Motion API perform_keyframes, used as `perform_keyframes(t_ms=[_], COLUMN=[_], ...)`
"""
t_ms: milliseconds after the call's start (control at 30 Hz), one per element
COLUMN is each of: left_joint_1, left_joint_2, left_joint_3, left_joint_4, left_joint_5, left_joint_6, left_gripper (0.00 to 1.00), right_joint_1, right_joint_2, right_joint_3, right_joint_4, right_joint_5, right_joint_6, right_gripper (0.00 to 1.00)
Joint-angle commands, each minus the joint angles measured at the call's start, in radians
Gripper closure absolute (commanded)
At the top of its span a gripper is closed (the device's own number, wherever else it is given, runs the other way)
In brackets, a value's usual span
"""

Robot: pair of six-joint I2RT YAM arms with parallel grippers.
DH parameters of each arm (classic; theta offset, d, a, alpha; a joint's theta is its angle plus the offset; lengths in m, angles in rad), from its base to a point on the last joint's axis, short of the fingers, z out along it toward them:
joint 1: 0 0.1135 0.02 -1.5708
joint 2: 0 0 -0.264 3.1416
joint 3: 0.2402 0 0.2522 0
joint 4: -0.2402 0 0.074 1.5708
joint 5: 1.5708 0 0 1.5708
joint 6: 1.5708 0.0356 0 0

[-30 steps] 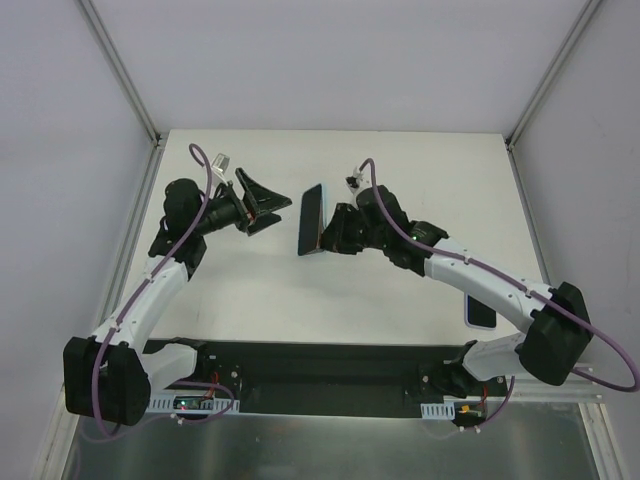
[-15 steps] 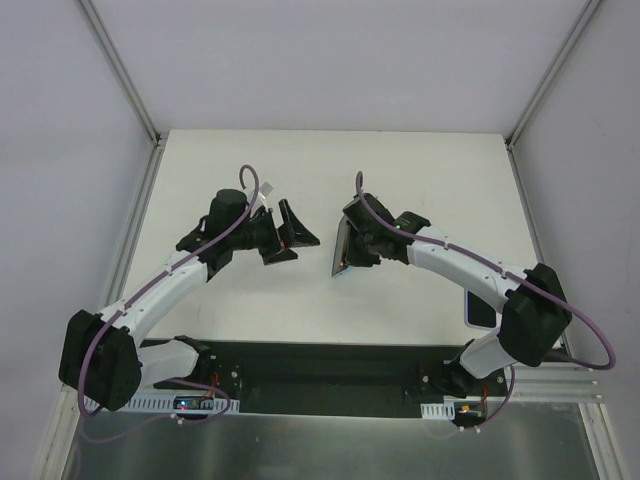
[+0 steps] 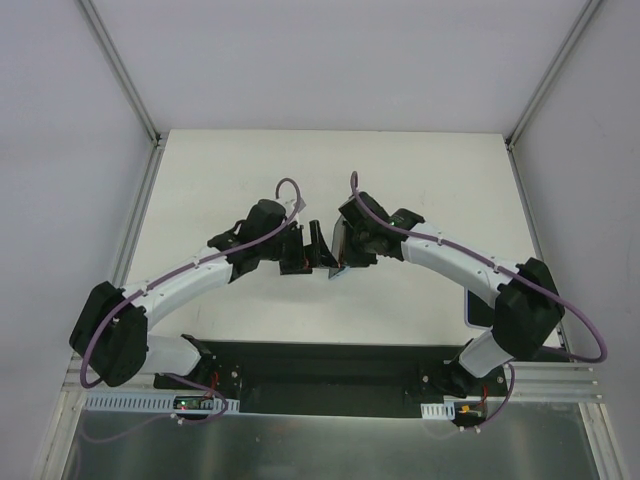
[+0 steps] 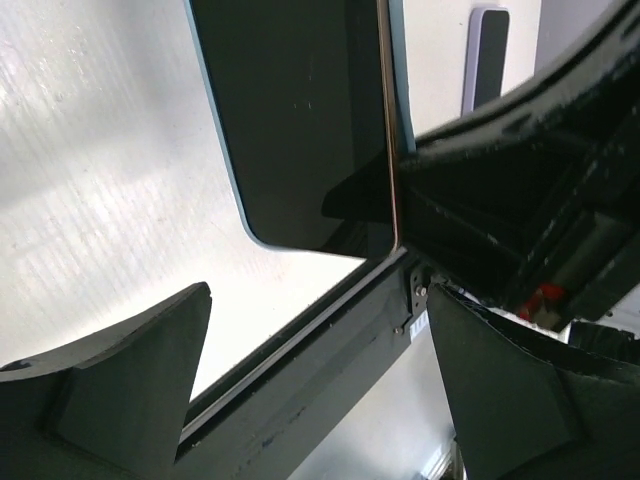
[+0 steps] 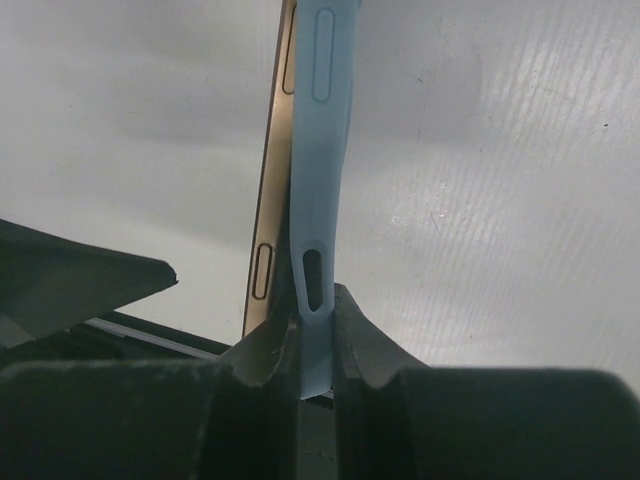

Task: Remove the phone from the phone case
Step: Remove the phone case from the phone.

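My right gripper (image 5: 314, 310) is shut on the rim of the light blue phone case (image 5: 320, 150) and holds it on edge above the table. The phone (image 5: 272, 170), with a gold side, stands partly peeled away from the case on the left. In the left wrist view the phone's dark screen (image 4: 300, 120) fills the top, with the case's blue rim (image 4: 397, 60) behind it. My left gripper (image 4: 318, 295) is open, and the phone's lower corner sits just beyond its fingertips. From above, both grippers (image 3: 318, 250) (image 3: 348, 242) meet at the phone (image 3: 336, 258).
A second phone (image 3: 480, 310) in a pale case lies flat at the right side of the table, also visible past the held phone (image 4: 488, 55). The black base rail (image 3: 320, 365) runs along the near edge.
My left arm has swept right, bringing its open gripper up to the phone. My right arm has pulled the cased phone slightly nearer and turned it more on edge.
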Motion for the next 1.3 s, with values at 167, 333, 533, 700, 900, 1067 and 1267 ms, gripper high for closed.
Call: perform_keyframes(t_ms=[167, 333, 533, 700, 900, 1067, 1267], left_joint_1=[-0.019, -0.017, -0.017, -0.019, -0.020, -0.031, -0.063], left_joint_2=[0.082, 0.083, 0.140, 0.171, 0.215, 0.237, 0.278], left_joint_3=[0.078, 0.107, 0.179, 0.204, 0.228, 0.248, 0.299], left_joint_4=[0.002, -0.027, -0.083, -0.125, -0.166, -0.175, -0.251], left_joint_5=[-0.079, -0.144, -0.161, -0.191, -0.198, -0.214, -0.283], left_joint_6=[0.060, 0.050, 0.040, 0.053, 0.071, 0.093, 0.154], left_gripper=[0.16, 0.19, 0.25, 0.28, 0.28, 0.28, 0.31], right_joint_1=[0.000, 0.006, 0.011, 0.016, 0.023, 0.046, 0.057], right_joint_2=[-0.002, -0.011, -0.018, -0.024, -0.018, -0.002, 0.010], right_joint_3=[0.050, 0.044, 0.035, 0.035, 0.044, 0.076, 0.107], right_joint_4=[0.055, 0.063, 0.051, 0.037, 0.034, 0.009, -0.009], right_joint_5=[-0.114, -0.123, -0.109, -0.092, -0.089, -0.065, -0.065], right_joint_6=[-0.024, -0.049, -0.058, -0.066, -0.075, -0.090, -0.100], right_gripper=[0.99, 0.99, 0.99, 0.99, 0.99, 0.99, 0.99])
